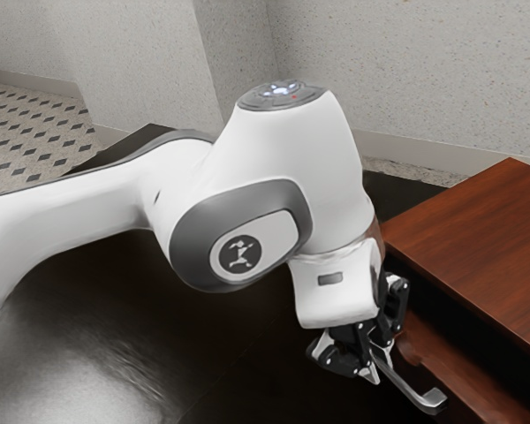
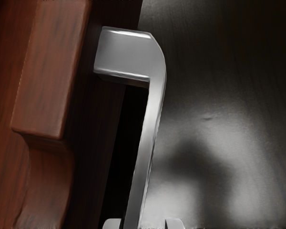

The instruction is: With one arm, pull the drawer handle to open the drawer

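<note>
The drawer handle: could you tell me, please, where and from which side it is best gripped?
Grip the handle on its long straight bar, head-on toward the drawer front; its bent end holds the bar off the wood, leaving a gap behind.

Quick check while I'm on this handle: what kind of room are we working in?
Probably a simulated indoor room, perhaps a home or office: a diamond-patterned tiled floor, speckled white walls, and a reddish wooden cabinet with a metal drawer handle at a dark table.
</note>
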Controlling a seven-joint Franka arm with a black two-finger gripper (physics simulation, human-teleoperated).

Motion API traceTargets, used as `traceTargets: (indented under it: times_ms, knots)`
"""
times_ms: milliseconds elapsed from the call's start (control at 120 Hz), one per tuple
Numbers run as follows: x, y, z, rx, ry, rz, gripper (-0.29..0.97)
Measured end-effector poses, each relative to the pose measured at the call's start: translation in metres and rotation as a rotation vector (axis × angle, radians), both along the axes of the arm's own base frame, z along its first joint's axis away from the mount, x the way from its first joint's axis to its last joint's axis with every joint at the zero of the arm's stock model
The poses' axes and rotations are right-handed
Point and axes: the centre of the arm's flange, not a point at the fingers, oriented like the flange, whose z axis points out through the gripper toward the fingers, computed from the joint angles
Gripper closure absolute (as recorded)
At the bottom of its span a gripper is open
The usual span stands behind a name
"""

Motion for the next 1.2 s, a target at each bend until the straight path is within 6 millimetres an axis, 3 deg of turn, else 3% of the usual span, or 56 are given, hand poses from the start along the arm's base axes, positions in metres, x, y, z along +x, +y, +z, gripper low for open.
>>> traceTargets:
  times_ms: [1200]
  knots:
    - [-0.077,0.020,0.006,0.042,0.005,-0.006,0.65]
